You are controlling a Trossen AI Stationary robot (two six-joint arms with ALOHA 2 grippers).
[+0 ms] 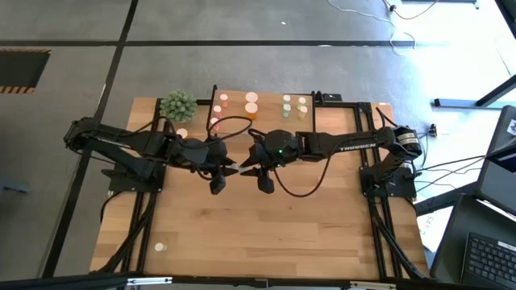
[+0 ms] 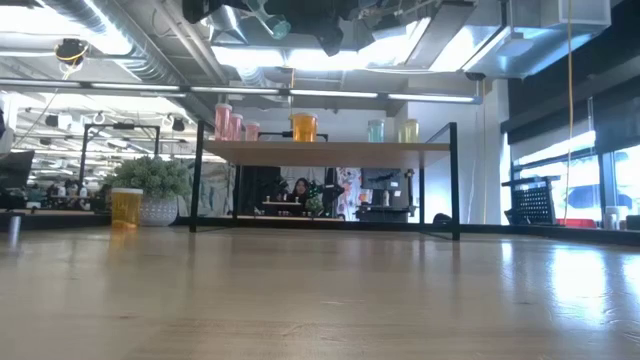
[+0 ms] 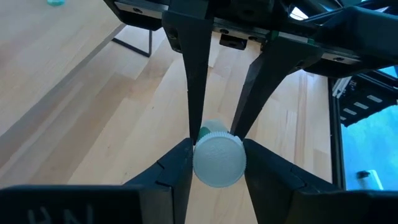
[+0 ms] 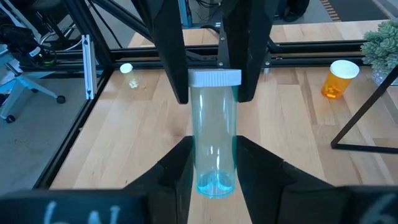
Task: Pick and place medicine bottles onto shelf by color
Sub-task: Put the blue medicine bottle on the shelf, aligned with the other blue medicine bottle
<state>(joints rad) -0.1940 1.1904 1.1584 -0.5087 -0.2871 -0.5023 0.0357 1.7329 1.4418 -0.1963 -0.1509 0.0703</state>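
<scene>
Both grippers meet above the table's middle, each clamped on one pale green bottle (image 4: 213, 134): the left gripper (image 3: 217, 155) pinches its white-capped end, the right gripper (image 4: 214, 165) its clear body near the base. The bottle looks empty. Both arms reach inward from the table's (image 1: 266, 234) sides. At the far edge, the shelf (image 1: 274, 105) holds pink bottles left, orange ones middle, greenish ones right. An orange bottle (image 2: 126, 207) stands beside the plant (image 1: 177, 105). Another cap (image 1: 160, 247) lies near-left, its bottle hard to make out.
</scene>
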